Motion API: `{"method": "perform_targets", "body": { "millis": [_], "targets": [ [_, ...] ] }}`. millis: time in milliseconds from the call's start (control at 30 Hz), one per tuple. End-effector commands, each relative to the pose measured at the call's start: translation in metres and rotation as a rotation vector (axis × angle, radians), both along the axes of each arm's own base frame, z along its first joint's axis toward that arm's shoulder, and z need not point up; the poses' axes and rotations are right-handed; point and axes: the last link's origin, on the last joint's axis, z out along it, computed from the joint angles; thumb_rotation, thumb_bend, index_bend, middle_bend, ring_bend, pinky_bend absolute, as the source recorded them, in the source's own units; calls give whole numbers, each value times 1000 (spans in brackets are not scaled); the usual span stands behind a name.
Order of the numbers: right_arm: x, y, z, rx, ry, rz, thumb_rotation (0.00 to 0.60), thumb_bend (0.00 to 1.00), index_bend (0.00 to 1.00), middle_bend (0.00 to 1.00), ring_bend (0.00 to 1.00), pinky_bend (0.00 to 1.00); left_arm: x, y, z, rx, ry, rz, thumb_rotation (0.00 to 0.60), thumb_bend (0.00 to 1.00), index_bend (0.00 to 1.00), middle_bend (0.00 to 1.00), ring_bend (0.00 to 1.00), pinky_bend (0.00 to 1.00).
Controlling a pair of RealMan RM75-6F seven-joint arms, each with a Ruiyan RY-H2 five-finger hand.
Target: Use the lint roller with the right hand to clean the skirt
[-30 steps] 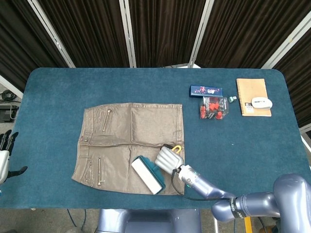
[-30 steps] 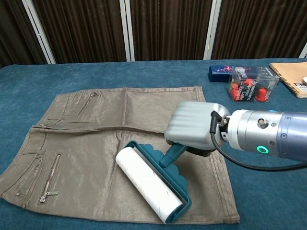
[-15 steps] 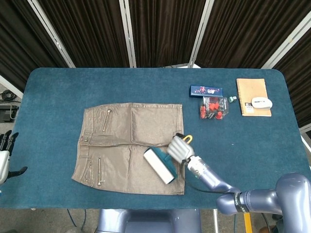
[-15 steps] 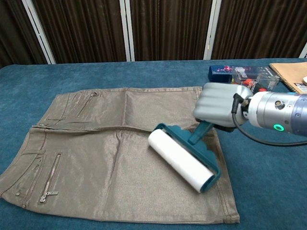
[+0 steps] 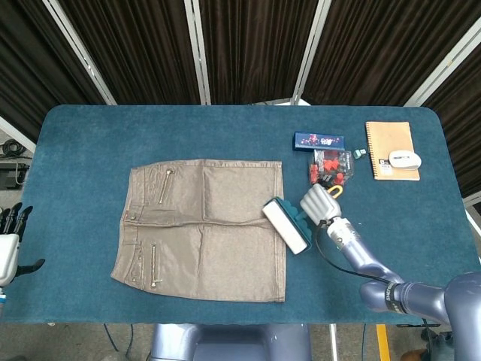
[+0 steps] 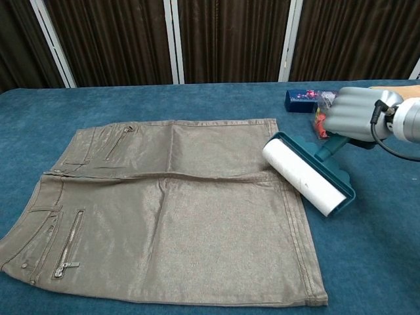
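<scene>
Seemingly near the task's end: the right robot hand (image 6: 355, 118) grips the lint roller (image 6: 307, 174) at the skirt (image 6: 170, 210) hem edge; it is moving off the skirt.

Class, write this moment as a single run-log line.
right hand: holds lint roller | roller: at skirt hem edge, partly over table | left hand: idle, open

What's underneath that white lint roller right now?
The lint roller, gripped by the right hand, lies over the skirt's right edge and the blue table. Whether it touches either cannot be told.
</scene>
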Motion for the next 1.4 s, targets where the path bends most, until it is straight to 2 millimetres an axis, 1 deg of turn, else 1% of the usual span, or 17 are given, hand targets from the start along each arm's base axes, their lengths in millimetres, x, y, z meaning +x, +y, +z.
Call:
{"method": "perform_targets", "body": {
  "millis": [33, 200, 233, 267, 300, 333, 367, 400, 467, 567, 767, 800, 900, 1000, 1167, 1300, 1400],
  "targets": [
    [-14, -2, 7, -16, 5, -35, 600, 990, 602, 582, 482, 551, 0, 0, 0, 1, 0, -1, 600, 0, 0, 0, 0, 0],
    [-41, -5, 19, -54, -1, -113, 600, 959, 593, 580, 468, 551, 1, 0, 0, 0, -2, -3, 600, 0, 0, 0, 0, 0],
    [-46, -6, 21, -61, -11, -134, 600, 839, 543, 554, 433, 551, 1, -1, 0, 0, -3, -4, 600, 0, 0, 0, 0, 0],
    [-50, -6, 23, -65, -19, -151, 600, 609, 426, 491, 371, 552, 1, -1, 0, -1, -3, -6, 600, 0, 0, 0, 0, 0],
    [-54, -6, 24, -66, -21, -159, 600, 418, 321, 426, 315, 551, 2, -1, 0, -2, -3, -7, 600, 0, 0, 0, 0, 0],
    [-57, -6, 26, -64, -21, -166, 600, 175, 159, 310, 224, 546, 2, -2, 0, -2, -3, -9, 600, 0, 0, 0, 0, 0],
    [-60, -6, 28, -63, -23, -176, 600, 35, 50, 212, 150, 541, 3, -2, 0, -3, -4, -10, 600, 0, 0, 0, 0, 0],
    [-63, -5, 29, -63, -30, -189, 600, 3, 15, 164, 116, 538, 3, -2, 0, -3, -5, -12, 600, 0, 0, 0, 0, 0],
    [-65, -2, 33, -68, -65, -209, 600, 0, 0, 102, 86, 534, 4, -3, 0, -4, -7, -15, 600, 0, 0, 0, 0, 0],
    [-63, 2, 40, -81, -106, -209, 600, 0, 0, 78, 85, 534, 6, -3, -1, -6, -10, -20, 600, 0, 0, 0, 0, 0],
    [-56, 23, 76, -136, -231, -195, 600, 0, 0, 77, 85, 527, 10, -6, 3, -4, -27, -40, 600, 0, 0, 0, 0, 0],
    [-55, 28, 85, -151, -262, -190, 600, 0, 0, 77, 85, 505, 10, -7, 4, -2, -31, -45, 600, 0, 0, 0, 0, 0],
    [-54, 51, 110, -187, -368, -183, 600, 0, 0, 69, 81, 328, 14, -9, 8, 9, -38, -67, 600, 0, 0, 0, 0, 0],
    [-55, 76, 130, -211, -487, -176, 600, 0, 0, 13, 17, 210, 17, -12, 10, 15, -49, -92, 600, 0, 0, 0, 0, 0],
    [-64, 121, 146, -218, -693, -166, 600, 0, 0, 0, 0, 23, 21, -19, 12, 20, -47, -137, 600, 0, 0, 0, 0, 0],
    [-75, 150, 147, -233, -823, -187, 600, 0, 0, 0, 0, 0, 25, -26, 12, 37, -27, -188, 600, 0, 0, 0, 0, 0],
    [-84, 164, 146, -255, -887, -202, 600, 0, 0, 0, 0, 0, 27, -31, 13, 45, -34, -210, 600, 0, 0, 0, 0, 0]
  ]
}}
